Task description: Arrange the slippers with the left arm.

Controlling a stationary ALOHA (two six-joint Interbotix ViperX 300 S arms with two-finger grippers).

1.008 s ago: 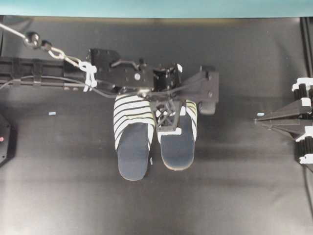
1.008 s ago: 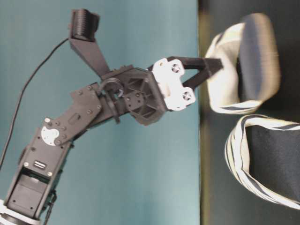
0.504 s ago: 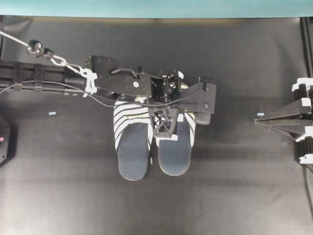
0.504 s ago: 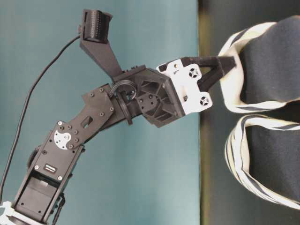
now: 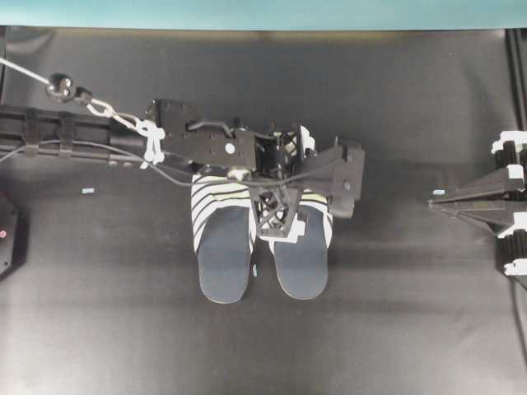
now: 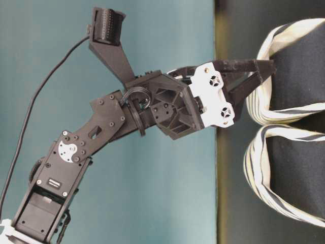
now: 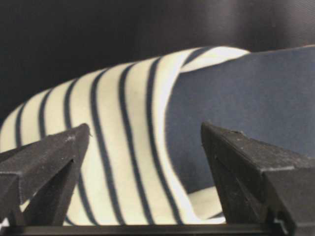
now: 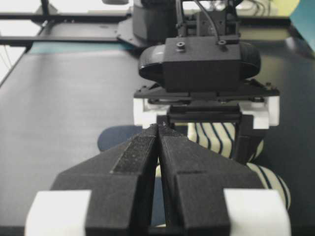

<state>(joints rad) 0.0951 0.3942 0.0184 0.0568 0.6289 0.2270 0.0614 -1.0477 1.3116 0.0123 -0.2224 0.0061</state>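
Observation:
The two slippers lie side by side on the black table, toe covers toward the back: the left slipper (image 5: pixel 224 251) and the right slipper (image 5: pixel 303 259). My left gripper (image 5: pixel 284 185) hangs over the right slipper's striped toe cover. In the left wrist view its fingers (image 7: pixel 49 157) stand wide apart on either side of the striped cover (image 7: pixel 123 147), gripping nothing. From table level the left gripper (image 6: pixel 260 77) is open right at the edge of the upper slipper (image 6: pixel 299 76), and the other slipper (image 6: pixel 289 173) lies below it. My right gripper (image 5: pixel 445 200) is shut at the far right, empty.
The left arm (image 5: pixel 82 132) stretches in from the left edge. A teal wall (image 5: pixel 263 12) runs along the back. A small pale tag (image 5: pixel 88 191) lies on the table (image 5: pixel 123 329), and another (image 5: pixel 255 270) sits between the slippers. A dark device with a red light (image 5: pixel 4 234) sits at the left edge.
The left gripper lowered the right slipper flat onto the table beside the other, then opened and let it go. The right arm has not moved.

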